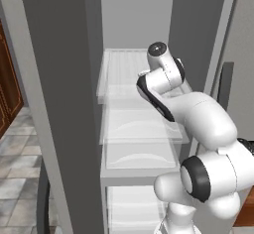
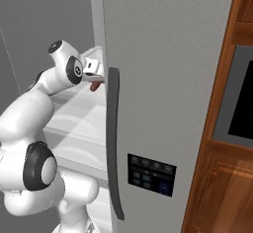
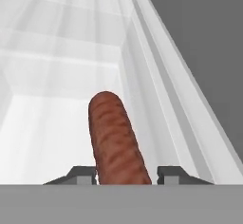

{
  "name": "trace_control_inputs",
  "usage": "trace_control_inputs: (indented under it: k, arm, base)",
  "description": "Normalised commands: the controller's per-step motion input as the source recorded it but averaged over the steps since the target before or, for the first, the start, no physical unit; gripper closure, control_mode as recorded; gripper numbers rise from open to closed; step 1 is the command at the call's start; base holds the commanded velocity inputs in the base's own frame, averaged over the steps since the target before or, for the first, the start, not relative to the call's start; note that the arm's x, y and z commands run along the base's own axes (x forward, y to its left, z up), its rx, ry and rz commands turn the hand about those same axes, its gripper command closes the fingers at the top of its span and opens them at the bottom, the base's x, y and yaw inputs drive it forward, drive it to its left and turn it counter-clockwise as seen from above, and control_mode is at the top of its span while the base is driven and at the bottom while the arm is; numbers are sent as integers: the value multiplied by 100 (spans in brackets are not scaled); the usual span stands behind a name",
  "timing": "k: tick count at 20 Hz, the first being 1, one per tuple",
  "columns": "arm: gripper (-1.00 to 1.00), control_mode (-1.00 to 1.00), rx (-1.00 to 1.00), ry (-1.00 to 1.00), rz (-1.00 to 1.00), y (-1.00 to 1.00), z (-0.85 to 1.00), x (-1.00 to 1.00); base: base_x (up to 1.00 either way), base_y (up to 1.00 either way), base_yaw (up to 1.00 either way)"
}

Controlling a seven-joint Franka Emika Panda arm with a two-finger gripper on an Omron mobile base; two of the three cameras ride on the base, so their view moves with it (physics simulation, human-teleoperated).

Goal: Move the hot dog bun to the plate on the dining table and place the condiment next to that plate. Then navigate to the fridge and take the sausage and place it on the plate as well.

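The dark reddish-brown sausage [image 3: 114,137] lies on a white translucent shelf [image 3: 42,123] inside the open fridge [image 1: 59,104]. It stands lengthwise between my two fingertips in the hand view. My gripper [image 3: 127,173] is closed in on its near end, one finger on each side. In the right base view the gripper [image 2: 94,79] reaches over the shelf behind the door edge, with the sausage [image 2: 95,85] showing red just under it. The hot dog bun, plate, condiment and dining table are out of view.
The grey fridge door [image 2: 163,79] with its long vertical handle [image 2: 113,143] stands close on my right. The fridge's inner side wall [image 3: 190,52] runs right beside the sausage. More white shelves [image 1: 134,124] sit below. A wood cabinet [image 2: 232,128] flanks the fridge.
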Motion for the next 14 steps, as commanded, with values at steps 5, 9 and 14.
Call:
trace_control_inputs:
  k: [5, 9, 14]
  arm:
    - [100, -100, 1, 3, 0, 16, -15, -36]
    - [100, -100, 4, -5, 0, 15, 24, -66]
    - [100, -100, 11, -11, 0, 0, 66, -98]
  base:
    - [0, 0, 0]
    - [0, 0, 0]
    - [0, 0, 0]
